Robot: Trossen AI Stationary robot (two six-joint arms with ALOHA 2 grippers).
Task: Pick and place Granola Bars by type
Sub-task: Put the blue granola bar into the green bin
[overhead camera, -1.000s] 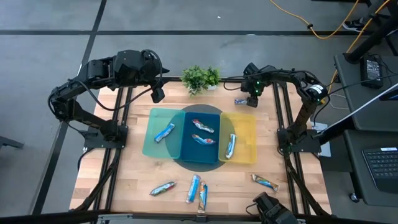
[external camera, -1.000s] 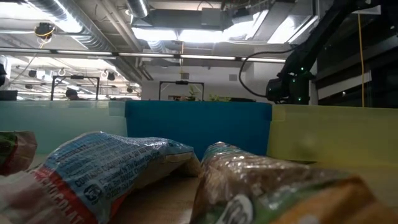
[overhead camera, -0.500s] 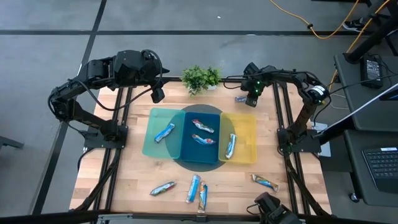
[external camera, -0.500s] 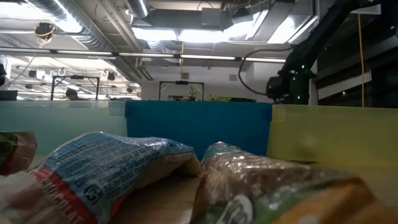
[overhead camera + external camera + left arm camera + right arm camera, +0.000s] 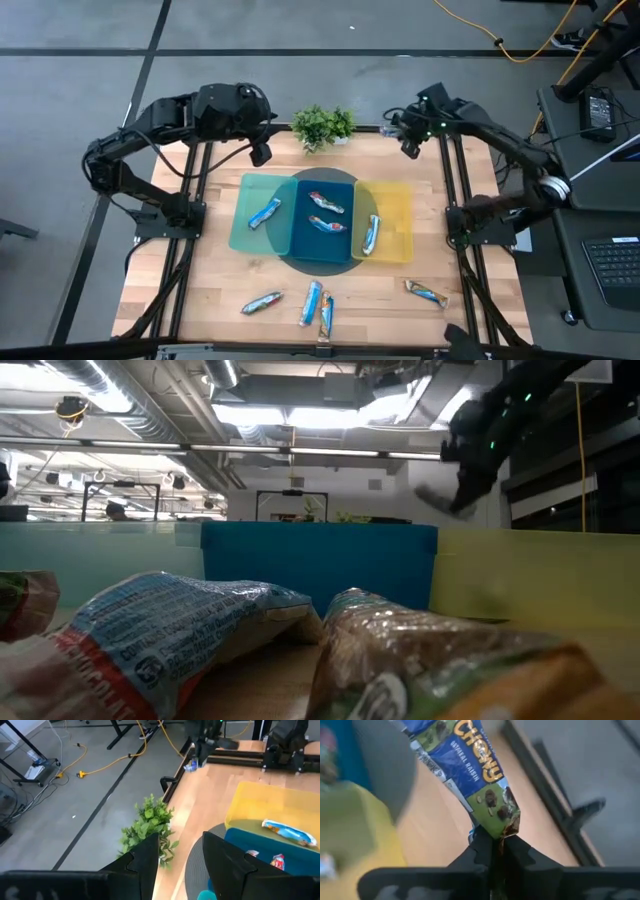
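My right gripper (image 5: 400,140) is raised over the table's far right corner, shut on a blue granola bar (image 5: 470,765) with an oatmeal raisin print. My left gripper (image 5: 182,865) hovers open and empty above the far left, beside the potted plant (image 5: 322,125). Other granola bars lie flat: one (image 5: 265,212) in the teal tray (image 5: 243,235), two (image 5: 326,203) (image 5: 328,224) in the blue tray (image 5: 305,245), one (image 5: 372,234) in the yellow tray (image 5: 398,205). Several more lie near the table's near edge (image 5: 312,302). My right gripper pinches the bar's crimped end seam (image 5: 501,831) between its two fingertips. The fingers slant down from above and lie in line with the bar. The bar (image 5: 430,495) juts out beyond the fingertips, lifted clear of the table.
The three trays sit side by side on a dark round mat (image 5: 290,262) at the table's middle. Bare wood (image 5: 200,270) lies to their left. One bar (image 5: 426,292) lies alone at the near right. Black frame rails (image 5: 452,180) run along both sides.
My right gripper has taken hold of the bar that lay on the wood at the far right and has risen steeply with it, tipping as it went. The bar is now lifted clear of the table. My left gripper has kept still.
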